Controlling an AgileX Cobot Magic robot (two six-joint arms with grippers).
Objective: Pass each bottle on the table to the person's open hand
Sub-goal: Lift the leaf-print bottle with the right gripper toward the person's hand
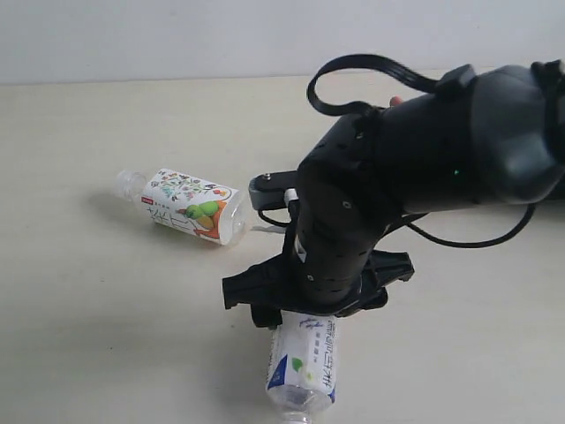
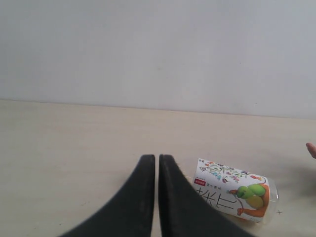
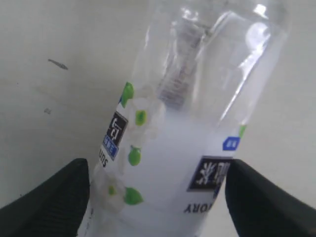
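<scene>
Two small clear bottles lie on their sides on a pale beige worktop [image 1: 88, 336], well apart from each other. The nearer one, the white leafy-label bottle [image 1: 303, 364], lies at the bottom edge of the exterior view with its clear neck end pointing toward the camera. The right arm reaches across the middle of the view and stands directly over it, hiding its far end. In the right wrist view the right tool [image 3: 157, 170] is spread wide, one dark finger on each side of the bottle's labelled body. The fingers sit close against its flanks, but whether they touch it cannot be told. This straddling pose suits a grasp across the round body, the firmest place to pinch a lying bottle, so the closing step appears to be still to come. The white fruit-and-flower bottle [image 1: 192, 206] lies farther back on the left, untouched, its neck pointing left. The left tool [image 2: 157, 160] is pressed together and holds nothing, well above the worktop, apparently waiting. A small sliver of skin at the edge of the left wrist view may belong to the person's open hand [image 2: 311, 149], too little to be sure.
</scene>
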